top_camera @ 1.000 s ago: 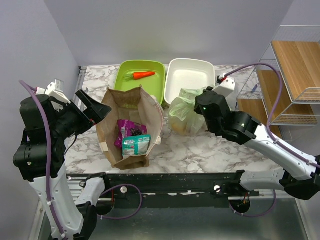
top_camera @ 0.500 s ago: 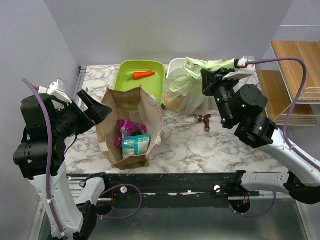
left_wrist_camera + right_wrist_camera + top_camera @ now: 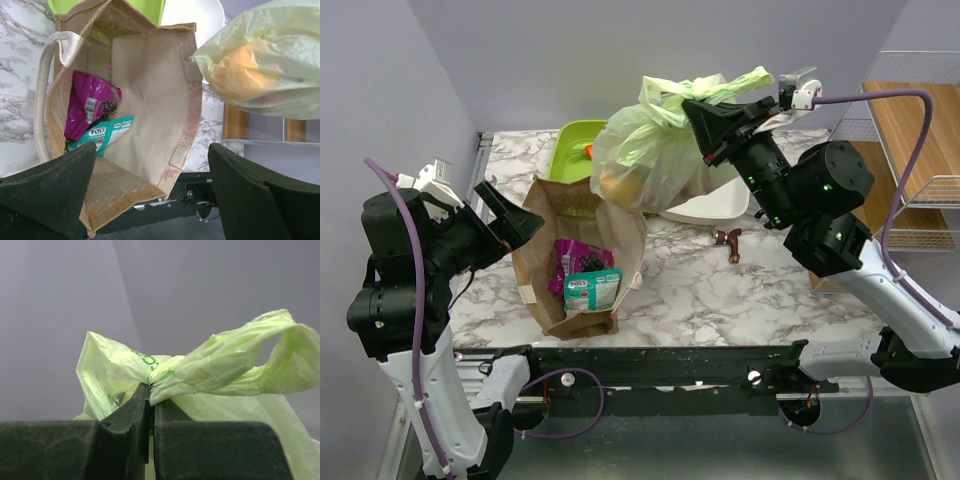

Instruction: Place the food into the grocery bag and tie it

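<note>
My right hand (image 3: pixel 692 108) has lifted the grocery bag (image 3: pixel 645 165) off the desk (image 3: pixel 720 290). It is clenched on the bunched neck, both handles flaring past the pinch, and the sack hangs in the air above the paper bag's (image 3: pixel 625 250) far right corner. Yellow-orange food (image 3: pixel 240 75) shows through the film, so loading looks done. The neck looks knotted, though I can't confirm the tie holds.

A second ago the grocery bag sat on the desk to the right of the paper bag, with the hand low over it. Half a second ago it was partly raised further right. It has since risen and swung left. My left hand (image 3: pixel 512 212) hasn't moved: fully released, empty, at the paper bag's left side.
</note>
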You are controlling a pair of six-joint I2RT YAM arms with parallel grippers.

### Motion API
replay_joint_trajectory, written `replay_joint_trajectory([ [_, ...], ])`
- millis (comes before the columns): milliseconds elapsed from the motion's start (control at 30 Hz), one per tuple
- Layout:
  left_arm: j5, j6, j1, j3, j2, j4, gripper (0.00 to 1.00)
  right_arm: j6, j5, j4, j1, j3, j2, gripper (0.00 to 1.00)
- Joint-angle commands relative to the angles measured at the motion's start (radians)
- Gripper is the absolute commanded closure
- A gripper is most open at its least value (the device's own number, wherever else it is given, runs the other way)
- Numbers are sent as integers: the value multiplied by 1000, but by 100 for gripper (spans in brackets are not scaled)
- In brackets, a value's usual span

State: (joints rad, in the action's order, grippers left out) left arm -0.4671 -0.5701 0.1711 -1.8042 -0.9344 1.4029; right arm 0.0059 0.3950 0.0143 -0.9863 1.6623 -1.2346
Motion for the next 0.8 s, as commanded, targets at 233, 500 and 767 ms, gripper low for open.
replay_joint_trajectory([
  [233,7,18,7,0,35,21,6,90,-515,33,3,143,-135,99],
  [500,15,21,7,4,54,24,6,150,-641,-7,3,185,-222,99],
  [767,23,22,7,-9,68,38,6,186,-832,-2,2,211,-296,99],
])
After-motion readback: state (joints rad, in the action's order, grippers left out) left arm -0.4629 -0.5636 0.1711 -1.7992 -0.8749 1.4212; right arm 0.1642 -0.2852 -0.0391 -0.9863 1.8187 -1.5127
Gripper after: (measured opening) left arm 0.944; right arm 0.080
